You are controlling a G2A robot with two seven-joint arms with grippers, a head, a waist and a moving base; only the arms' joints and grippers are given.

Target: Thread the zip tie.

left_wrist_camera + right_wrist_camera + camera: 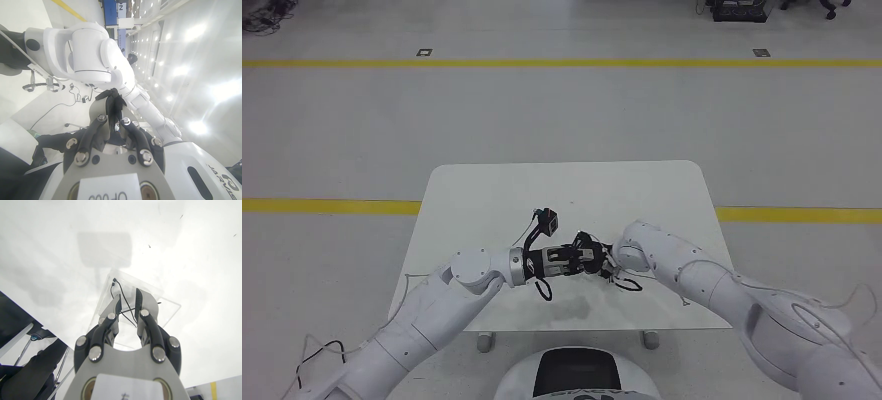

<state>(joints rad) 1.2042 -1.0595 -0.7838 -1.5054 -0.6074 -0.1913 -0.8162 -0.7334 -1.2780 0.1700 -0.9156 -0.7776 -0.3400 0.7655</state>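
Look: zip tie (125, 300), thin and black, a small head at one end.
Pose: two strands are seen crossing.
Place: seen over a clear plate (166, 313), between the right gripper's (128, 293) spread fingers.

White table (542, 190) — clear tray (167, 310)

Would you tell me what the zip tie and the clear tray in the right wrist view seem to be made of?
The zip tie looks like matte black nylon: thin and bending in a curve. The tray is probably glossy clear acrylic: the table shows through it and its edges catch light.
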